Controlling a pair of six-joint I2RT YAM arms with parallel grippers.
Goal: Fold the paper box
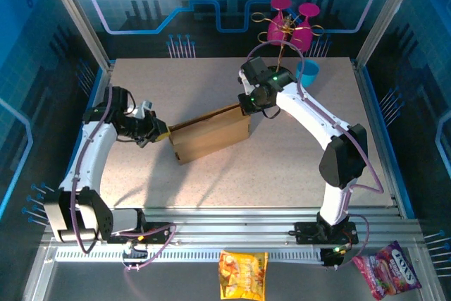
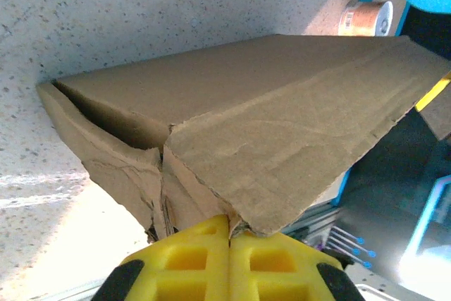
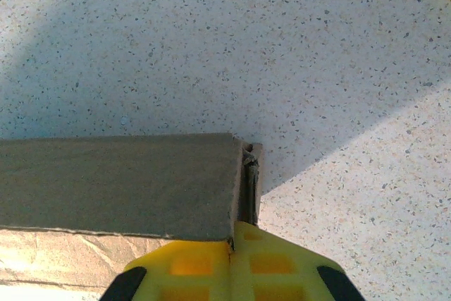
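Note:
The paper box (image 1: 211,136) is a long brown cardboard carton held up slantwise above the middle of the table. My left gripper (image 1: 163,134) is at its left end, shut. In the left wrist view its yellow fingertips (image 2: 230,225) press against the corner of a creased end flap of the paper box (image 2: 268,125), whose left end gapes open. My right gripper (image 1: 245,107) is at the far right end, also shut. In the right wrist view its tips (image 3: 232,234) touch the end wall where the top panel of the paper box (image 3: 120,185) stops.
At the back right stand pink glasses on a gold rack (image 1: 289,22) and a blue cup (image 1: 308,72). A tape roll (image 2: 363,19) lies beyond the box. Snack packets (image 1: 243,273) (image 1: 387,273) lie in front of the arm bases.

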